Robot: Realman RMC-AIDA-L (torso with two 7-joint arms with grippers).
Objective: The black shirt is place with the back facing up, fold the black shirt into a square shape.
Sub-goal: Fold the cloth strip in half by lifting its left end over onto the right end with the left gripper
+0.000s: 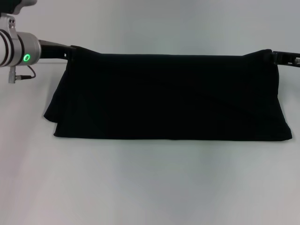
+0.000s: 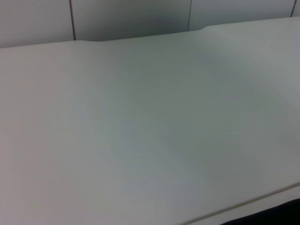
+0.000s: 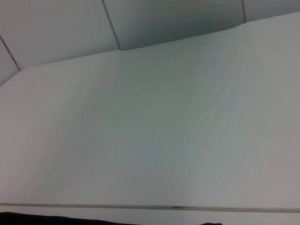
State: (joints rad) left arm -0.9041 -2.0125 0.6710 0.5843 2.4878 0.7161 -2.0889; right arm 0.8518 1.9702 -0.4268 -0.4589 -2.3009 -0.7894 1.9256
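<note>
**Black shirt stretched between both hands over the white bench**

In the head view the black shirt [image 1: 171, 96] hangs as a wide, dark band across the middle of the white bench [image 1: 150, 187]. Its upper edge is pulled into a nearly straight line, with each top corner drawn up to a small peak where an arm meets it. Its lower edge lies along the bench surface nearer the robot, and a rounded fold of cloth bulges out at the lower corner on the robot's left.

The left hand [image 1: 72, 52] is at the shirt's upper left corner, at the end of a dark arm link that runs in from a silver joint with a green ring light. The fingertips are clamped on the fabric.

The right hand [image 1: 274, 56] is at the upper right corner, only its dark body showing at the frame's edge. Its fingers are likewise clamped on the shirt.

Both wrist views show mainly the pale bench top and a panelled wall behind it, with a sliver of dark material at one edge of each.
</note>
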